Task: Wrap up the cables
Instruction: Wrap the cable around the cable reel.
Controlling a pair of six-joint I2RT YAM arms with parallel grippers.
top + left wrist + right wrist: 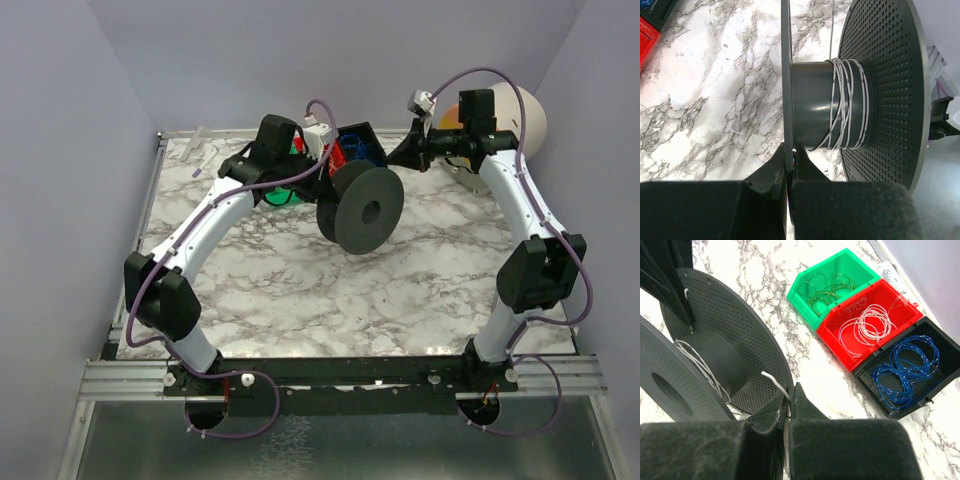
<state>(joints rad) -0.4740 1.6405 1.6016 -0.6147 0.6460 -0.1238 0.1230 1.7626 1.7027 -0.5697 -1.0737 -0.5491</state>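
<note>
A dark grey spool is held up above the marble table. My left gripper is shut on the rim of its thin flange. Several turns of white cable lie around the hub. My right gripper is shut on the free end of that white cable, right beside the spool's perforated flange. More cables lie in loose coils: green, whitish and blue.
Three small bins stand in a row behind the spool: a green bin, a red bin and a black bin. A beige round object sits at the back right. Walls close the table on the left, back and right.
</note>
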